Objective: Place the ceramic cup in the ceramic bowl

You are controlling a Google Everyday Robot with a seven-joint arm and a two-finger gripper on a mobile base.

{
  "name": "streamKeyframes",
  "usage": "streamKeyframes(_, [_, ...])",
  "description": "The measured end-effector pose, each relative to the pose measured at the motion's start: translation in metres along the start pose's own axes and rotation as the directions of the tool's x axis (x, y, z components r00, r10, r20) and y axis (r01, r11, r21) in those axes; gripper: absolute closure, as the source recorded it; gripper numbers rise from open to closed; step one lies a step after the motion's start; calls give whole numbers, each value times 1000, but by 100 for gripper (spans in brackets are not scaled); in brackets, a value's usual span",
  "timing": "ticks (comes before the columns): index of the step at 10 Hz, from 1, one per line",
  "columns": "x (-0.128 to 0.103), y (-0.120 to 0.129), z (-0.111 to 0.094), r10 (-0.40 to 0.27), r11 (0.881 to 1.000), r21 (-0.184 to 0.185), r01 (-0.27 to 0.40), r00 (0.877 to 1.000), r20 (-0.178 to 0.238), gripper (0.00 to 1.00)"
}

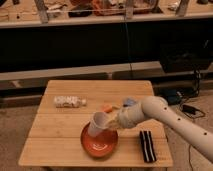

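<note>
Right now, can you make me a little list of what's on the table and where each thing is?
cup: ceramic cup, white, tilted, over the back of the bowl
bowl: ceramic bowl, orange-red, near the table's front edge
gripper: gripper, at the cup's right side, holding it
bottle: clear bottle, lying on its side, back left
black thing: black object, flat, right of the bowl, not touching it
table: wooden table
</note>
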Motion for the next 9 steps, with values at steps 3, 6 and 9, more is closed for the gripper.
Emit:
streamKeyframes(3, [-1,1,0,5,1000,-1,-5,1000,8,99])
streamKeyframes(6, [-2,1,1,9,1000,0,-9,1000,17,99])
streamKeyframes(9, [-2,2,2,15,1000,0,-15,1000,27,99])
